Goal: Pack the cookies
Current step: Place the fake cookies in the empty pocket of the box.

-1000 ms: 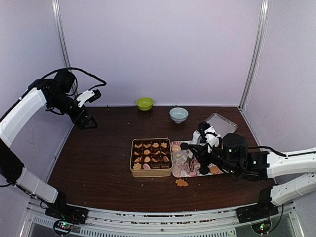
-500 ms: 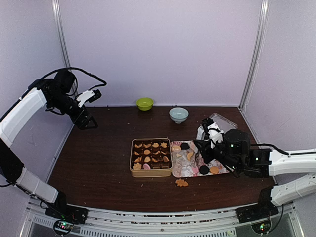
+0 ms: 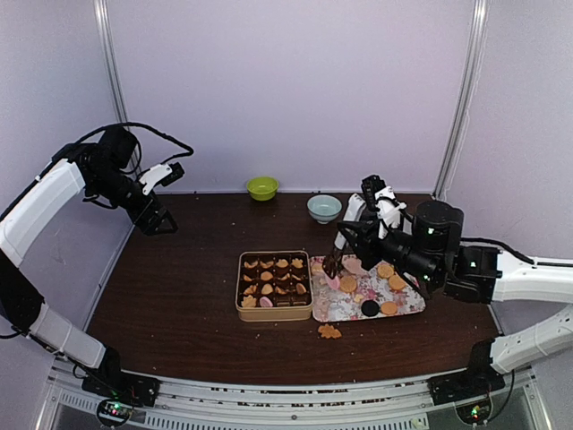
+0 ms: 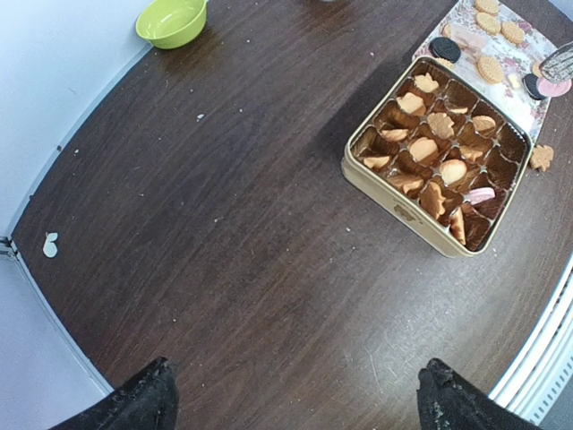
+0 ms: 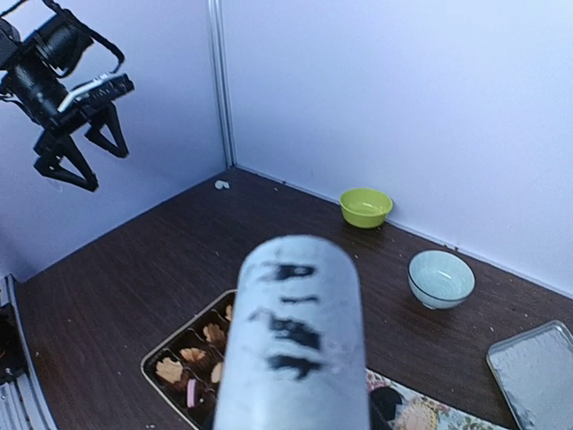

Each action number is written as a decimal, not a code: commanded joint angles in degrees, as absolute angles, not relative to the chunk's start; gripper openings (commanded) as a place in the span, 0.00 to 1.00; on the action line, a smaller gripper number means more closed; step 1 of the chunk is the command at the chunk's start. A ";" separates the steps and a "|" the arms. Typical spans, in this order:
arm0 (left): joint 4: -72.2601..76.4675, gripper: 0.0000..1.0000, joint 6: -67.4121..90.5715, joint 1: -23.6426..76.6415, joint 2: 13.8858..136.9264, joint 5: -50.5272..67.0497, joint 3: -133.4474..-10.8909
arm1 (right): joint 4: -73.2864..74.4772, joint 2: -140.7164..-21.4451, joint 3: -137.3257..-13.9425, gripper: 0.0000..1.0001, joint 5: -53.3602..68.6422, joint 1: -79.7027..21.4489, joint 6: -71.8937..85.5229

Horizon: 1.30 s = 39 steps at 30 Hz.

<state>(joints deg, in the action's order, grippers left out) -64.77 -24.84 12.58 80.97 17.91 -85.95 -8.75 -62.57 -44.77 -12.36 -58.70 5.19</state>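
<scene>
The cookies (image 3: 386,270) lie flat, faces up, on the floral tray (image 3: 338,309) right of centre; others lean in the tin (image 3: 274,313). They're mostly round, with no clear long axis. The left gripper (image 3: 158,224), upper left, gapes wide. The right gripper (image 3: 338,262) is closed on something.

I am operating inside a robotics lab test cell: plain white panels (image 3: 286,90) are standing behind and to either side of the left gripper (image 3: 175,197), bare metal posts (image 3: 109,63) are framing the corners, a dark wood table (image 3: 197,287) is lying below the right gripper (image 3: 338,260), and an aluminium rail (image 3: 269,394) is running along the near edge, with black cabling (image 3: 152,130) trailing overhead.
</scene>
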 commanded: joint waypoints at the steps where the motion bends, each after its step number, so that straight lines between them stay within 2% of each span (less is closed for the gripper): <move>1: -64.76 0.96 -24.52 12.16 80.42 17.90 -86.07 | -13.78 -66.30 -49.19 0.00 -7.96 -60.87 4.13; 15: -64.78 0.96 -24.61 12.21 80.60 17.57 -85.70 | -18.59 -81.41 -58.62 0.00 0.08 -63.66 1.64; 39: -65.03 0.96 -24.84 12.18 80.51 17.22 -86.22 | -24.23 -87.79 -57.56 0.00 -2.10 -63.94 -1.45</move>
